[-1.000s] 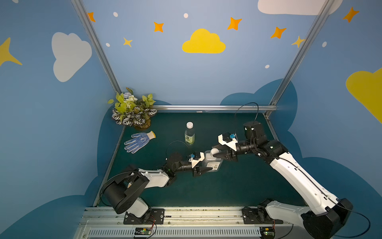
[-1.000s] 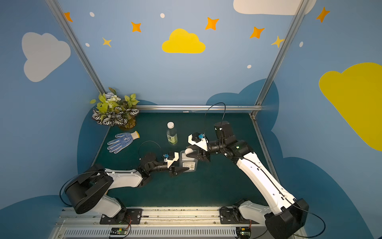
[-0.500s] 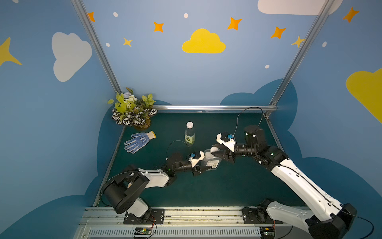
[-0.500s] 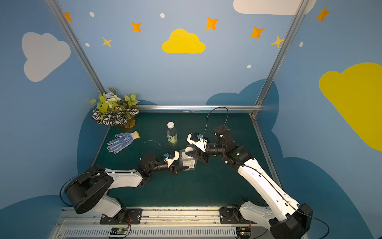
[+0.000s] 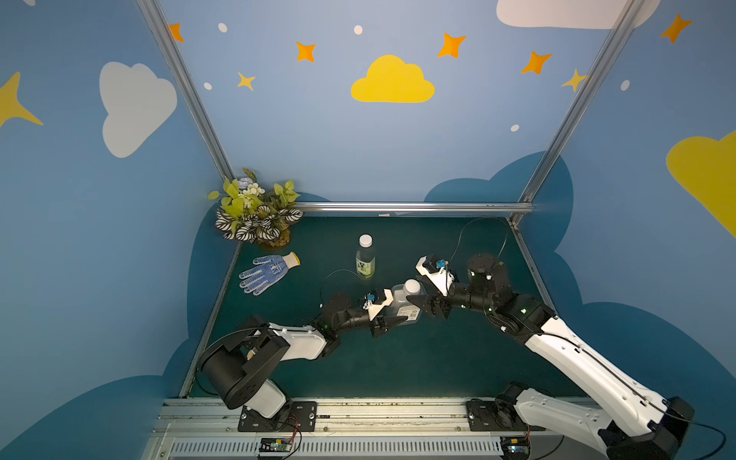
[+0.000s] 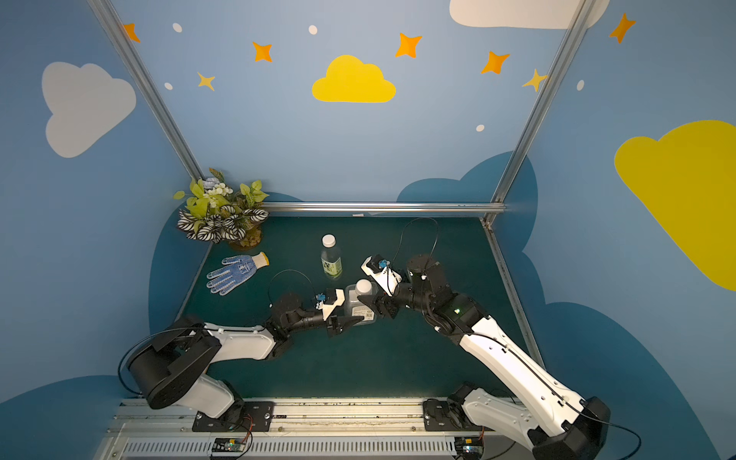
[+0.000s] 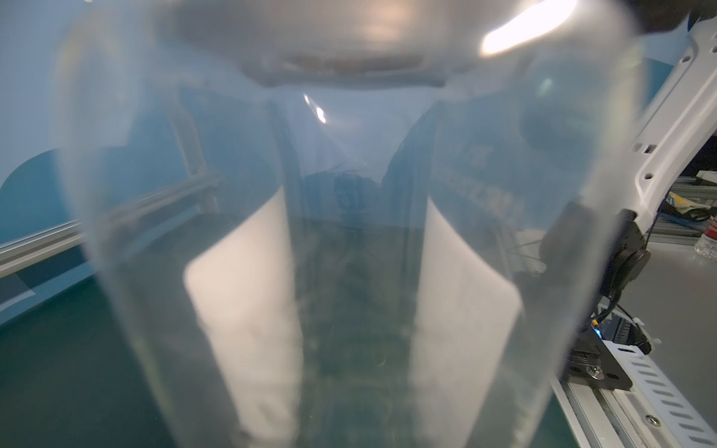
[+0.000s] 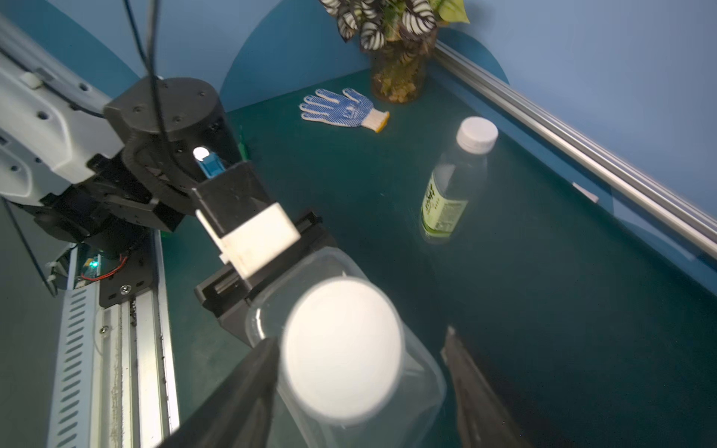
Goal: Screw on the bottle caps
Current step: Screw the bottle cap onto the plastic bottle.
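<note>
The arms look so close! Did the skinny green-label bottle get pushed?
No. The slim green-label bottle stands upright, just as far from the blue-dotted glove as before.

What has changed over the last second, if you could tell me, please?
The right gripper, shut a second ago on the white cap of the squat bottle, has opened and let it go; its fingers now stand either side of the cap, which sits on the bottle. The left gripper stays shut on the squat bottle. The capped slim bottle, glove and plant have not moved.
</note>
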### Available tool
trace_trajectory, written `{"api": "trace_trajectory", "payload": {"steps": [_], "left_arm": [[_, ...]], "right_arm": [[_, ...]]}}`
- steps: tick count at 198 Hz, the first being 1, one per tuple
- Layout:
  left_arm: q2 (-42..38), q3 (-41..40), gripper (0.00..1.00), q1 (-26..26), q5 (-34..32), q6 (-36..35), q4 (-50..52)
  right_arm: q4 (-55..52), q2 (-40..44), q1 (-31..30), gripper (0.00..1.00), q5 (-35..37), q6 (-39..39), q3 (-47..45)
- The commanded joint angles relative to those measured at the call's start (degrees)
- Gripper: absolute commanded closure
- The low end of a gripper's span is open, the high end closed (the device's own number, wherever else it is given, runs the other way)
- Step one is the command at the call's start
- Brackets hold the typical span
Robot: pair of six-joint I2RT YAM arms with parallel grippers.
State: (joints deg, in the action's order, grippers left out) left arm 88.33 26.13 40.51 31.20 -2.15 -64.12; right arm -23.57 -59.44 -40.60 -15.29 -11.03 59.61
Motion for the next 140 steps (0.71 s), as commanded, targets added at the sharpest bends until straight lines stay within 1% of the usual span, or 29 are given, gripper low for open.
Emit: {"api": "trace_trajectory", "payload": {"steps": [1, 9, 26, 30, 33, 40, 52, 62, 73, 84, 99, 116, 124, 140], "left_arm": [[0.24, 0.55, 0.73, 0.02, 0.2, -0.35, -3.41], [0.32, 0.48, 0.73, 0.0, 0.18, -0.31, -3.47], [0.35, 0.17, 0.73, 0.03, 0.18, -0.24, -3.58], [0.31, 0.17, 0.73, -0.04, 0.22, -0.3, -3.66], [0.27, 0.12, 0.73, 0.0, 0.28, -0.3, -3.65], [0.22, -0.01, 0.73, -0.08, 0.34, -0.3, -3.57], [0.0, -0.09, 0.73, -0.08, 0.44, -0.29, -3.47], [-0.22, -0.25, 0.73, -0.1, 0.67, -0.35, -3.31], [-0.44, -0.46, 0.73, -0.16, 1.08, -0.33, -3.3], [-0.69, -0.42, 0.73, -0.27, 1.74, -0.39, -3.12], [-0.93, -0.22, 0.73, -0.44, 3.76, -0.02, -3.07], [-1.21, 0.38, 0.73, -0.43, 6.37, 0.48, -2.56], [-1.32, 0.66, 0.73, -0.55, 7.67, 0.76, -2.38], [-1.33, 1.02, 0.73, -0.54, 9.34, 1.1, -2.56]], "right_arm": [[-4.37, 1.25, 0.24, 0.09, 6.1, 2.26, 5.47], [-5.41, 1.67, 0.75, 0.02, 4.98, 0.43, 6.74], [-8.48, 1.96, 3.24, 0.02, -3.15, -4.53, 9.29], [-9.12, 1.96, 4.06, 0.02, -5.66, -5.02, 9.72], [-9.73, 1.92, 4.75, 0.02, -7.81, -7.14, 10.06], [-10.87, 1.8, 6.53, 0.02, -13.24, -9.15, 10.5], [-13.51, 1.16, 9.73, 0.02, -23.69, -12.96, 11.56], [-15.46, 0.84, 11.02, 0.02, -29.21, -16.27, 12.09], [-17.06, 0.52, 12.2, 0.02, -33.18, -19.45, 12.33], [-17.49, -0.16, 13.58, 0.02, -35.57, -21.41, 12.71], [-18.25, -2.01, 15.24, 0.02, -40.03, -24.77, 13.42], [-20.1, -4.76, 15.68, 0.07, -43.48, -28.96, 14.67], [-20.53, -6.22, 15.7, 0.11, -45.41, -30.47, 15.21], [-20.82, -8.64, 15.51, 0.13, -47.89, -32.47, 15.88]]}}
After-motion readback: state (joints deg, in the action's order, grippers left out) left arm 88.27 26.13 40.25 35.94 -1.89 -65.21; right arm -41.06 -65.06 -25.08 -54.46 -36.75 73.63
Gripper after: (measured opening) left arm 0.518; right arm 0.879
